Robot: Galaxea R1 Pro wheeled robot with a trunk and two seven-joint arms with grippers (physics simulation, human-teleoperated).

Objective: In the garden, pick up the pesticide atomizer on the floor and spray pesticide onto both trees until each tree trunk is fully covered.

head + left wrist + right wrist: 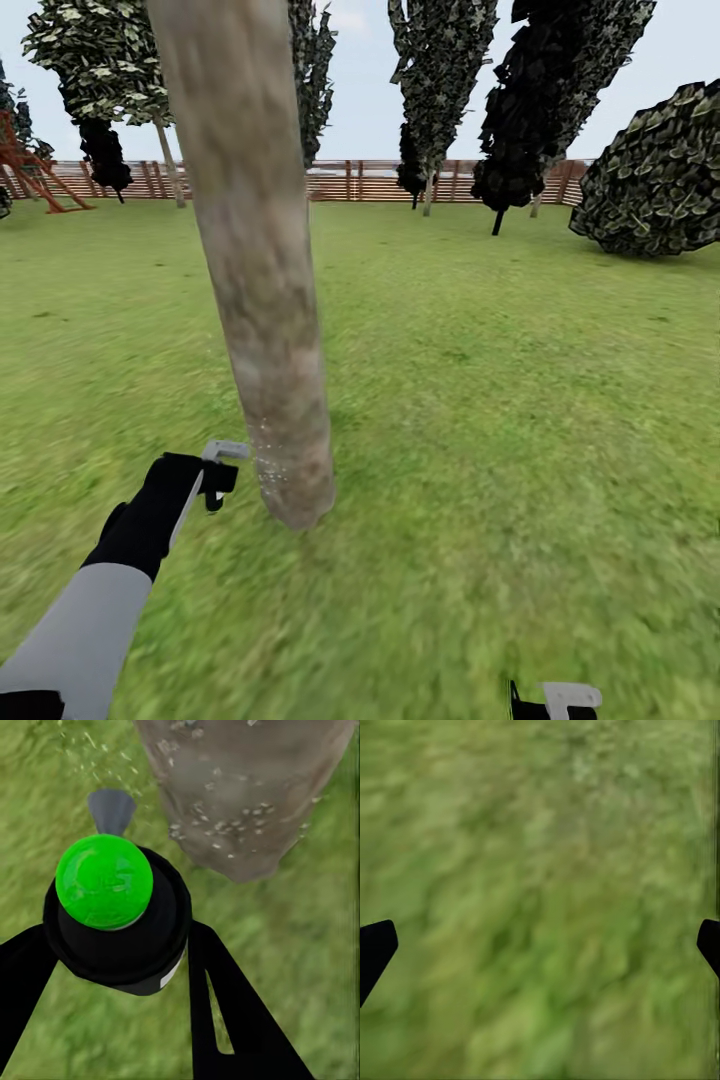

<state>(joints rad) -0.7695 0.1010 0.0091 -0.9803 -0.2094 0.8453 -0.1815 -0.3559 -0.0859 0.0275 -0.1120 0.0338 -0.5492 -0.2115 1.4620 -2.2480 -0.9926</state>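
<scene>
- My left end effector (120,967) is clamped around the sprayer (112,915), its green cap (103,880) facing the wrist camera, nozzle (111,810) aimed at the tree trunk (262,300).
- In the head view it sits lower left, just beside the trunk's base.
- White pesticide specks (265,450) dot the bark low down.
- My right end effector (540,945) hangs spread wide over the grass (540,870), holding nothing.

Left arm (90,620) extends forward, black wrist leading to the left end effector (215,478), near the trunk (262,300) base, fingers (225,1020) closed on the atomizer (112,919). Right end effector (540,945) points downward, fingertips spread wide, nothing between them.
</scene>
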